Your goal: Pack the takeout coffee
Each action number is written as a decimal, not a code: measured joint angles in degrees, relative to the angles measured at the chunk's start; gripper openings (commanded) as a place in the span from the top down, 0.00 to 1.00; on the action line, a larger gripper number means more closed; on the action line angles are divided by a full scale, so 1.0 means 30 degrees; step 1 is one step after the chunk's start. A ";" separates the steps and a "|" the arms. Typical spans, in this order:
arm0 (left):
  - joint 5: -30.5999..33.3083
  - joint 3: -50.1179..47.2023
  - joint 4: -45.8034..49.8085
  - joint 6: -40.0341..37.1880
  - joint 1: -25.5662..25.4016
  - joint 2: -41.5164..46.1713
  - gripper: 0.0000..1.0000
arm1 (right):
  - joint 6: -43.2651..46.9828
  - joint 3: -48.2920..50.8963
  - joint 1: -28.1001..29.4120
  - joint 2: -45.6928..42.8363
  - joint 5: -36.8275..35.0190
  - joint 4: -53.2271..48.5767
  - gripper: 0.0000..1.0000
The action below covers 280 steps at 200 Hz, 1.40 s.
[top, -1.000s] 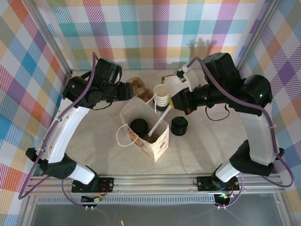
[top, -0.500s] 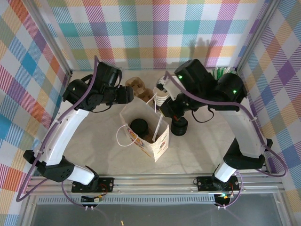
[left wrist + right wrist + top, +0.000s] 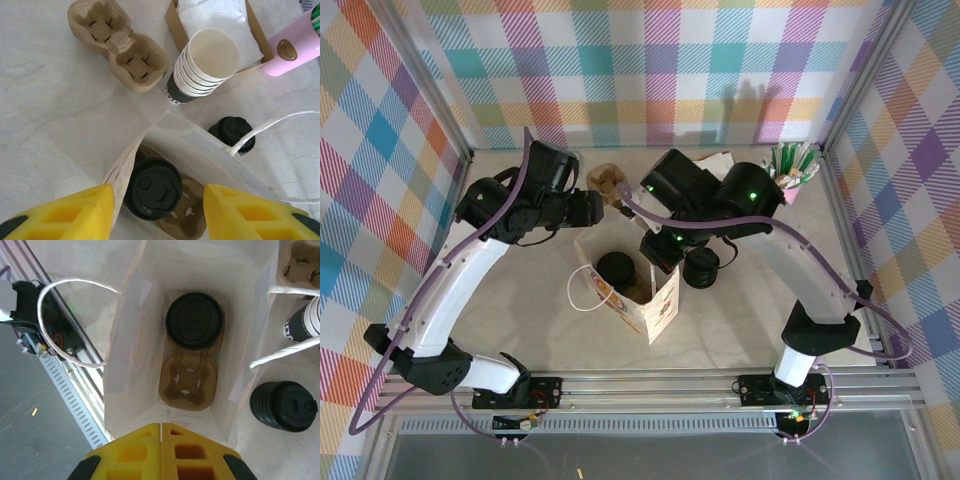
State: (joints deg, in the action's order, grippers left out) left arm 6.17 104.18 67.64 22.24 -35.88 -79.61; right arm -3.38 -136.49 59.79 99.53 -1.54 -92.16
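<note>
The takeout coffee (image 3: 194,320), with its round black lid, stands inside the white paper bag (image 3: 132,365) in one slot of a brown cardboard carrier (image 3: 189,382); the carrier's other slot is empty. From above, the lid (image 3: 617,266) shows in the bag's mouth. My right gripper (image 3: 161,428) is shut with nothing between its fingertips and hovers over one end of the bag's opening. My left gripper (image 3: 157,217) is open above the coffee (image 3: 152,189), with nothing between its yellow fingers (image 3: 70,212).
Beside the bag stand a squat stack of black lids (image 3: 283,405) and a stack of lidless cream cups (image 3: 205,62). Spare cardboard carriers (image 3: 117,47), a napkin box (image 3: 220,20) and a pink straw holder (image 3: 295,47) lie farther back. The metal rail (image 3: 65,370) borders the table's near edge.
My right arm has swung left from the cup stack to a spot over the bag's far right edge. The left arm has barely shifted.
</note>
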 measured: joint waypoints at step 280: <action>0.1508 -0.0393 -0.2091 -0.0729 0.0007 -0.0532 0.49 | 0.0306 0.6462 0.0772 -0.2127 0.0823 0.3002 0.76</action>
State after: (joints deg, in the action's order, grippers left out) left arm 10.70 103.00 61.36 20.05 -35.86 -81.21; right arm -2.46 -117.10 62.11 93.14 0.93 -83.15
